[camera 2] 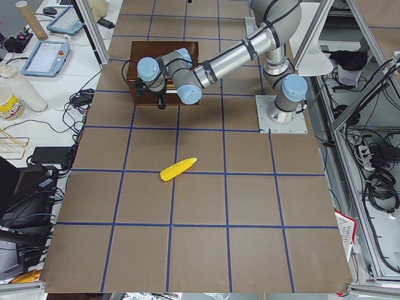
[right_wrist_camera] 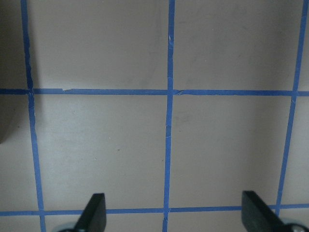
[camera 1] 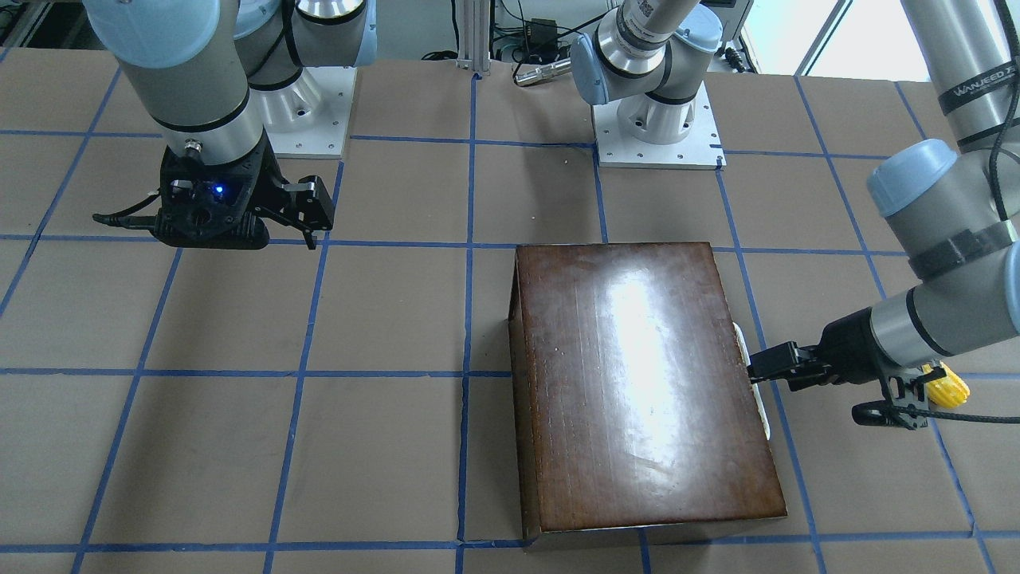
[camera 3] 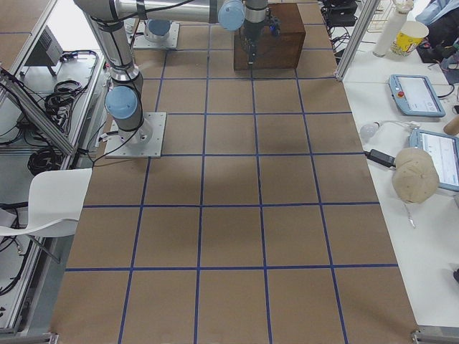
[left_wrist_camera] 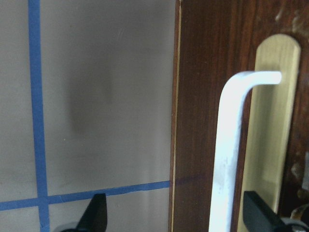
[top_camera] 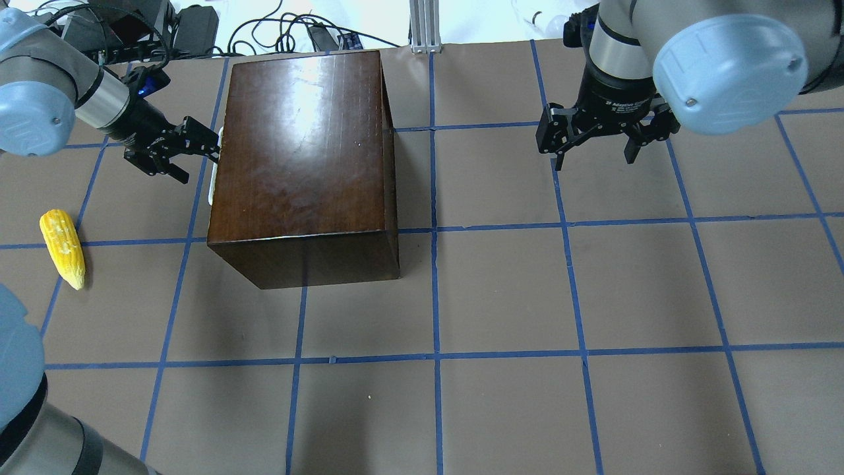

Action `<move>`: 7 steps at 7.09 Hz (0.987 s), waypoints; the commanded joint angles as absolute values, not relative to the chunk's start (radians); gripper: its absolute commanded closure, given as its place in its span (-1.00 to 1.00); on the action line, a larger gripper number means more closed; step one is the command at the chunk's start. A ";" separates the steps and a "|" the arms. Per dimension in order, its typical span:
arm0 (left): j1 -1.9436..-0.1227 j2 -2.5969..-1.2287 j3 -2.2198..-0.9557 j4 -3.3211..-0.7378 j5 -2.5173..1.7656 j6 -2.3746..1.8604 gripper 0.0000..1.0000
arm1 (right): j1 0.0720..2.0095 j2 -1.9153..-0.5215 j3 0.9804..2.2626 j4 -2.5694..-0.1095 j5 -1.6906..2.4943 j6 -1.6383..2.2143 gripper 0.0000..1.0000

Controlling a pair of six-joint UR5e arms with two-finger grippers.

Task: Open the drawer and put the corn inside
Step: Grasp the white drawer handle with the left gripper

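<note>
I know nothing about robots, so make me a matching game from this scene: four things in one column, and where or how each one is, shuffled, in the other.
Things:
1. corn
2. left end effector
3. right end effector
4. box

Places or states:
A. open, above bare table, away from the box
B. open, at the white handle
C. lying on the table, apart from the box
D. glossy dark brown, standing on the table

Pairs: 1-C, 2-B, 3-A, 4-D

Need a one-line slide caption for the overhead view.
Left pincer open astride the box's white handle, corn lying nearby, right pincer open over the table.
</note>
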State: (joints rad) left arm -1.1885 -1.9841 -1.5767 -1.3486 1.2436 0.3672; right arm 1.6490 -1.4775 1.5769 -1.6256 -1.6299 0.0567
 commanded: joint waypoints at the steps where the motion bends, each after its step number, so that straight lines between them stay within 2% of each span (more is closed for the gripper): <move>1: -1.187 -2.002 -1.574 -1.348 1.244 0.382 -1.00 | 1.649 -1.477 1.577 -1.626 -1.631 0.057 -1.00; 7: -1.178 -2.022 -1.566 -1.330 1.281 0.429 -1.00 | 1.649 -1.479 1.577 -1.625 -1.629 0.057 -1.00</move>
